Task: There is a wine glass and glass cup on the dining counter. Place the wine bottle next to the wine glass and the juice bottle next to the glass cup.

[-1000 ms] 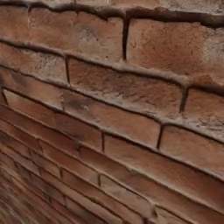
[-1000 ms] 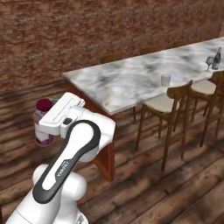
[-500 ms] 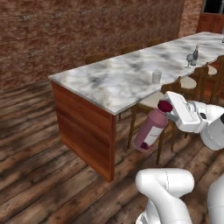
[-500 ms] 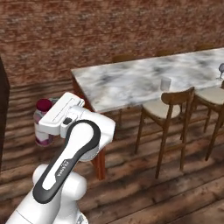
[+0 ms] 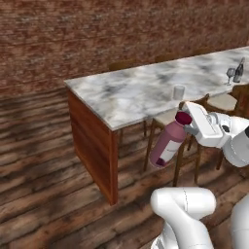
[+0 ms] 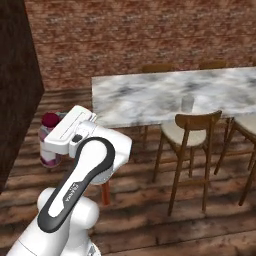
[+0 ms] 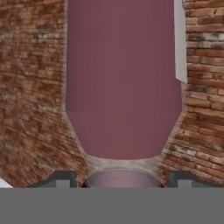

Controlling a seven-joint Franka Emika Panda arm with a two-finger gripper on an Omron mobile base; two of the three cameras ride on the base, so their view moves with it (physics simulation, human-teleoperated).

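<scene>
While the fingers [image 7: 120, 179] pinch the juice bottle [image 5: 168, 142] at its cap end, it hangs tilted in the air beside the table [image 5: 141, 95], above the wooden floor [image 5: 44, 194].

Juice bottle [image 7: 122, 83] bottom cut off by hand-view frame edge — wine glass [image 5: 230, 74] too small for detail.

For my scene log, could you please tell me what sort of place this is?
Probably a home kitchen's dining area: a long marble dining counter with wooden chairs, a brick wall, and a wine glass beside the wine bottle.
</scene>
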